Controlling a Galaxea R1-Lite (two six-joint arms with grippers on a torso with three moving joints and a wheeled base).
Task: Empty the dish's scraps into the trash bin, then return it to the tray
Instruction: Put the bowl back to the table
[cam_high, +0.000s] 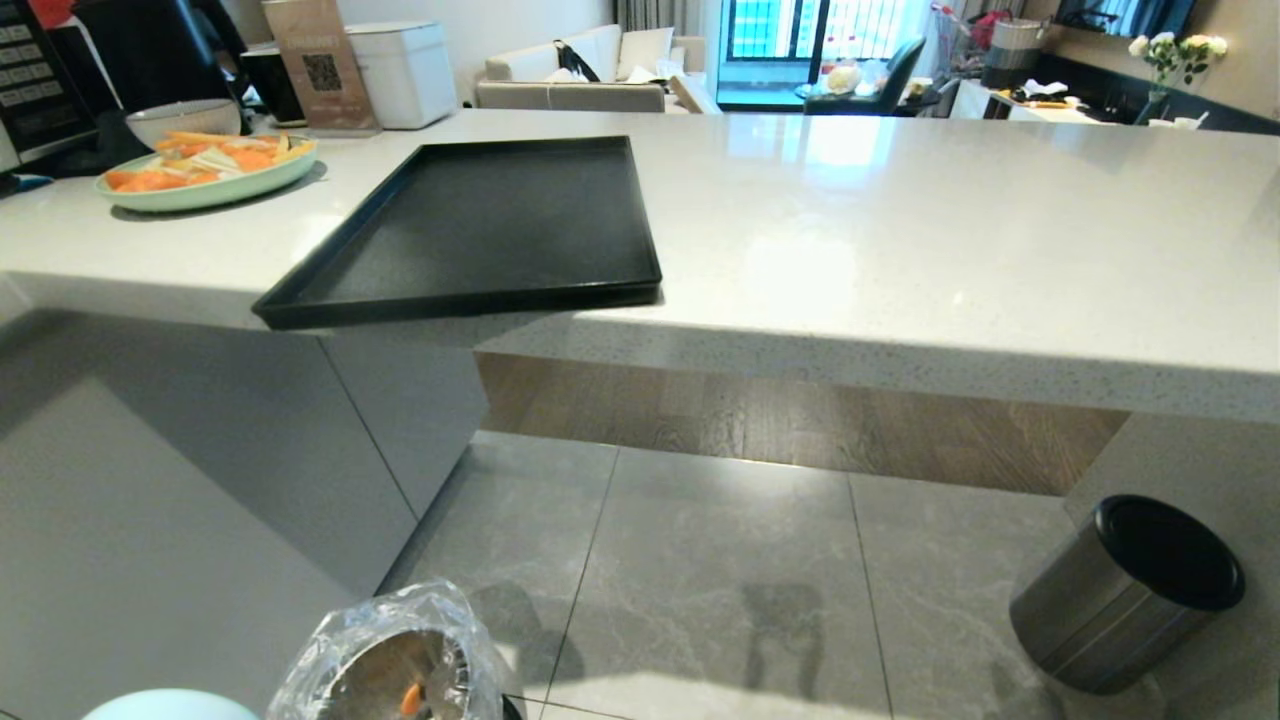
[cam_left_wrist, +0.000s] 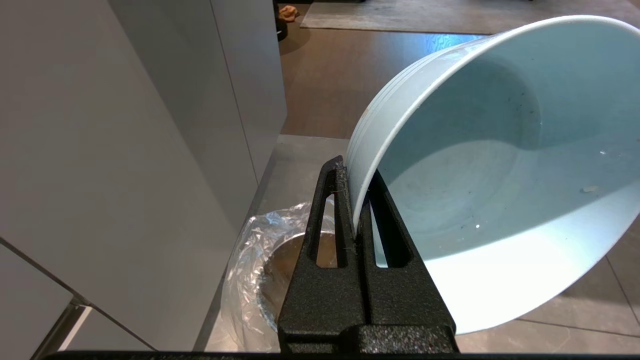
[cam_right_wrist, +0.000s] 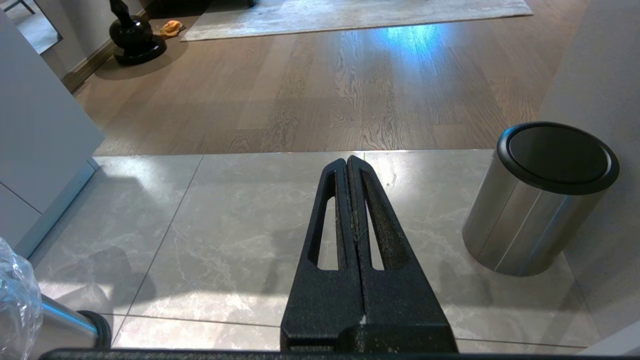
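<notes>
My left gripper (cam_left_wrist: 356, 172) is shut on the rim of the dish (cam_left_wrist: 500, 175), a pale blue-white bowl held tilted on its side. The bowl's inside shows only a few tiny specks. Below and beside it on the floor stands the trash bin (cam_left_wrist: 260, 270), shiny metal with a crinkled clear bag. In the head view the trash bin (cam_high: 400, 660) is at the bottom edge with an orange piece of the scraps (cam_high: 410, 697) inside, and the dish (cam_high: 170, 706) peeks in just left of it. The black tray (cam_high: 470, 225) lies on the counter, bare, its near corner overhanging the edge. My right gripper (cam_right_wrist: 348, 162) hangs shut and holds nothing.
A pale-green plate (cam_high: 205, 170) heaped with orange slices sits at the counter's far left. A dark steel cylinder with a black top (cam_high: 1125, 595) stands on the floor at the right. Grey cabinet fronts (cam_left_wrist: 125, 175) rise close beside the trash bin.
</notes>
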